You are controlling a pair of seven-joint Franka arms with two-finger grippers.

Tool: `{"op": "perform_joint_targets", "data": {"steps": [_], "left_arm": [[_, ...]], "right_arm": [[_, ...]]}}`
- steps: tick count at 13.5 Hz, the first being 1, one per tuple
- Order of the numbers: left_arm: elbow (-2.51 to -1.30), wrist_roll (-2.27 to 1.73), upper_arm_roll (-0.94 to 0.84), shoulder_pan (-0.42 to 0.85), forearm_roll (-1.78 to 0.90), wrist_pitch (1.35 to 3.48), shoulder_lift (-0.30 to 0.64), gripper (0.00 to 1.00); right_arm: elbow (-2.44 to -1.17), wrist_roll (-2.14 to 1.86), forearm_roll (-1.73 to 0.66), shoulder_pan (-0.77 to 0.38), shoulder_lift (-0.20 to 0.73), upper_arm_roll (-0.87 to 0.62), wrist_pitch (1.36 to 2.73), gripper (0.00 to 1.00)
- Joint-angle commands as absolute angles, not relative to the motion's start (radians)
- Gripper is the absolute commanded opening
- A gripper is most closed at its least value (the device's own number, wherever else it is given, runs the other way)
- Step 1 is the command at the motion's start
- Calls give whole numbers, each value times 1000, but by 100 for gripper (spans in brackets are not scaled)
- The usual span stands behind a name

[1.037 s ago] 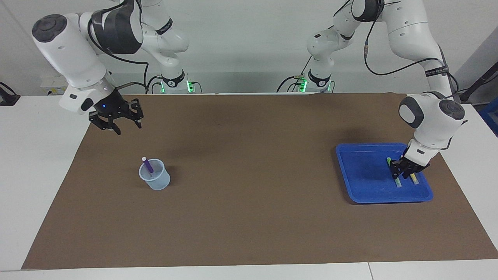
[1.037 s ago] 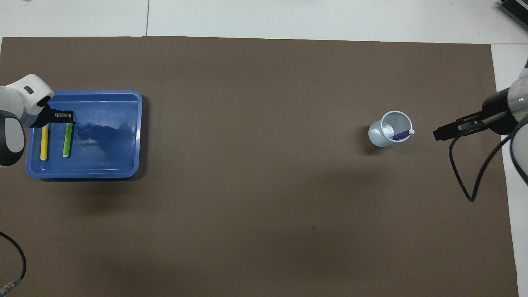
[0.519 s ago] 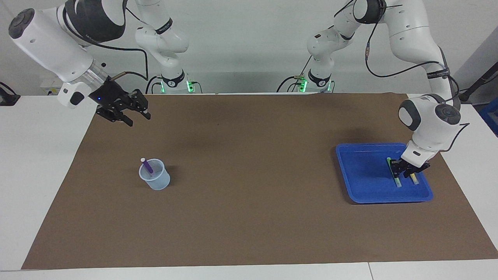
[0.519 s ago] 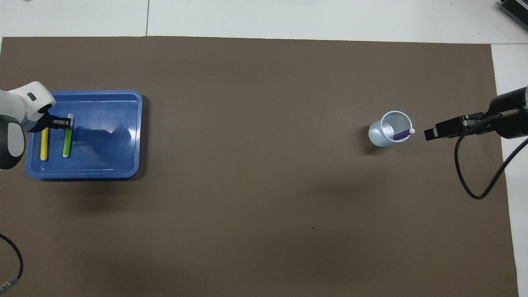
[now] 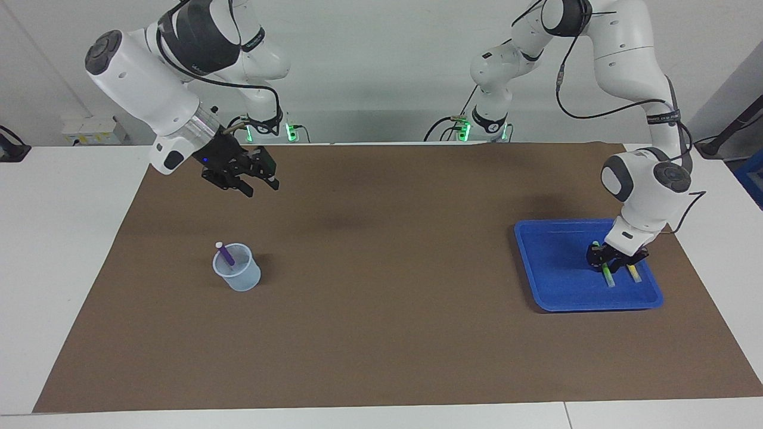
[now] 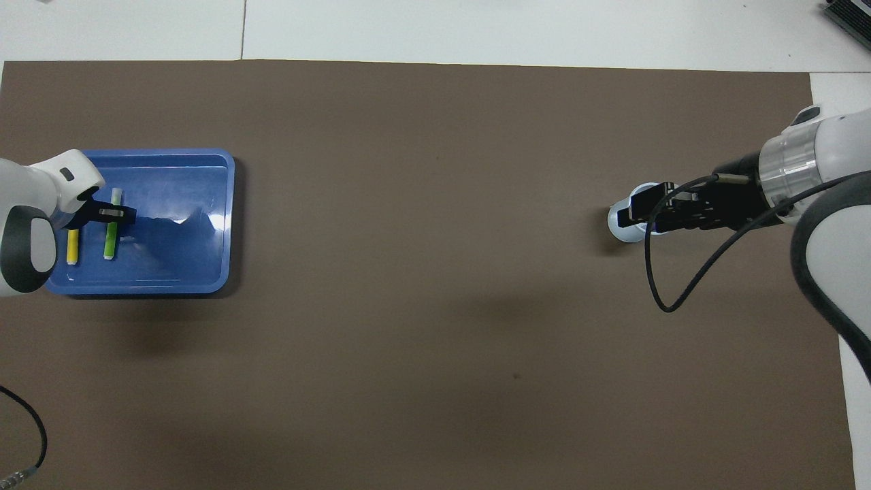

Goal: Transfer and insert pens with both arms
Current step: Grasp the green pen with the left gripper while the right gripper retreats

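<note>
Gripper of the left arm [image 5: 614, 261], at the right of the facing view, set low on the bright green marker pen [image 5: 607, 275] inside the shallow blue plastic tray [image 5: 554, 268]. It has slid a little along the pen's barrel over the last second, and in the overhead view it lies across the pen near its whitish end. Whether it has clamped the pen yet cannot be told. The yellow marker pen [image 5: 634, 274] lies just beside the green one, parallel and untouched.

Right gripper [image 5: 261, 188], upper left of the facing view, fingers apart and holding nothing. A second ago it hung nearer the edge of the brown paper mat [image 5: 387, 298]; it has since swung inward, toward the frame's centre. In the overhead view it now covers most of the small translucent plastic cup [image 5: 238, 277], while the facing view shows it raised, well clear of the cup. The purple marker pen [image 5: 226, 255] leans inside the cup, whitish cap upward.

Reading: one insertion looks complete. The left arm appears to be starting the second pick, and the right arm seems to be heading to receive the pen.

Count:
- pens: three (one in the cup, two in the tray)
- cups: one
- trays: one
- mats: one
- arms: two
</note>
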State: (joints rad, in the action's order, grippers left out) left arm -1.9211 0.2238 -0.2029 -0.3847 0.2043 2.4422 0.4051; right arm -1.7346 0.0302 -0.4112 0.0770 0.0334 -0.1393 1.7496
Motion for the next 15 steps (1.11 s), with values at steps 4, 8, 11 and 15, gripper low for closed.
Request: {"op": "perform_joint_targets", "data": {"steps": [4,8,11,15], "left_arm": [[-1873,226,-204,-379,221,2344,397,0],[-1728,198,-209,-339,164,2144,393,0],[-1684,77,-216,-316,48,2062,371,0],[-1686,-180,-219,-258,-108,2013,321,0]], "right_arm": [[-1775,38,-468,103,-2,-140,1761,67],[-1775,38,-472,103,-2,-138,1755,68],[-1773,38,-472,104,-2,-138,1752,68],[-1773,40,-472,104,-2,-137,1749,69]]}}
